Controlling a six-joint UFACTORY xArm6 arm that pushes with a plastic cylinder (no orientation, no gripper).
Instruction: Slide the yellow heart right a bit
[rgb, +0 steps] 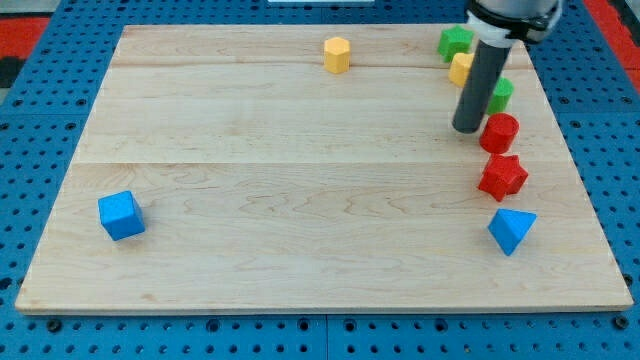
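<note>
Half the yellow heart (460, 68) hides behind our dark rod; my tip (466, 130) sits below it, just left of the red cylinder (499, 132); no fingers.

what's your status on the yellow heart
My tip down beside red cylinder, just below yellow heart. Heart partly hidden behind rod. Green blocks crowd its far side and near right.

On the table (300, 200), the blue cube (121, 215) lies near left and the yellow hexagon (337, 54) far centre. Along the right, far to near: far green block (454, 42), yellow heart (460, 68), second green block (501, 95), red cylinder (499, 132), red star (502, 176), blue triangle (511, 230). My tip (466, 130) stands just left of the red cylinder.
</note>
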